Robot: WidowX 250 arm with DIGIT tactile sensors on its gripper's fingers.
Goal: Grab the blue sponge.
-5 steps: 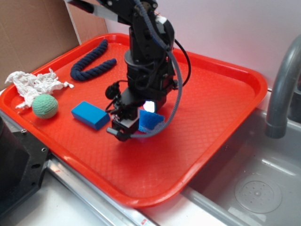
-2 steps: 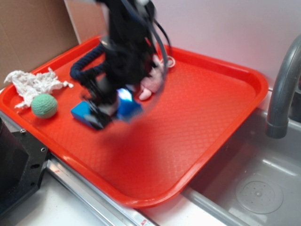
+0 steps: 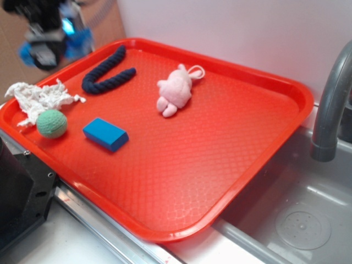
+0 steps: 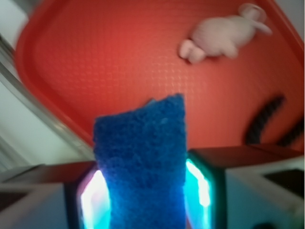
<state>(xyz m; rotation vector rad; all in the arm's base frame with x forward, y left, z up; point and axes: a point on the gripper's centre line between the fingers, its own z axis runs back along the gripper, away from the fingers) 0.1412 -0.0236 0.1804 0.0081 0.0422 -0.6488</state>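
Red tray (image 3: 264, 110) by the sink now sits clear: your gripper (image 3: 52, 36) has swung up to the far left corner w/ the blue sponge (image 4: 140, 162) clamped between its jaws (blurry, mid-air). Grab looks done; block (image 3: 105, 133) untouched.

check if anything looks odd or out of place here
Nothing damaged or spilled. The crumpled paper hangs over the tray's left rim, and the gripper holds the sponge lifted well off the tray.
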